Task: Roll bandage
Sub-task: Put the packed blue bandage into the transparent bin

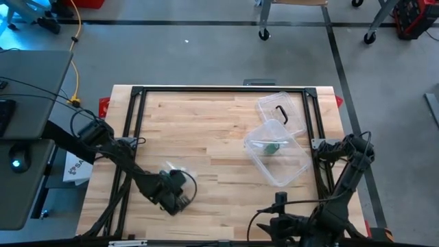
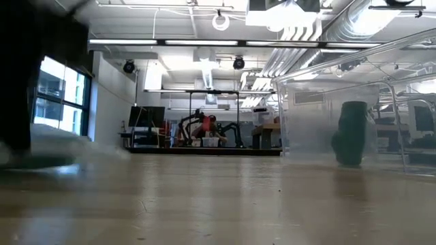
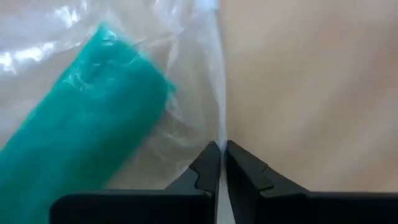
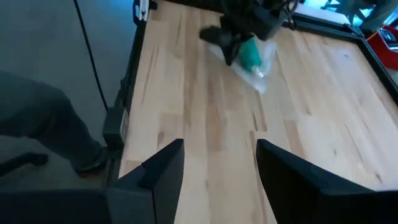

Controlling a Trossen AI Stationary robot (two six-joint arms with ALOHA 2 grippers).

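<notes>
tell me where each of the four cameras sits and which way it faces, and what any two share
High view: overhead, looking straight down on the wooden table, both dark arms and the clear plastic box.
Low view: at tabletop height, looking level across into the room; none of the robot's own body is clearly shown.
Left wrist view: on the left arm, looking past the left gripper, shut on the clear plastic wrapper around the teal rolled bandage.
Right wrist view: on the right arm, past the open right gripper, across the table.
Shared: both wrist views show the bandage.

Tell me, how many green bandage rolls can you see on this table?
2. One green roll lies in a clear plastic wrapper pinched by the left gripper; another sits inside the clear box. More could be hidden.
</notes>
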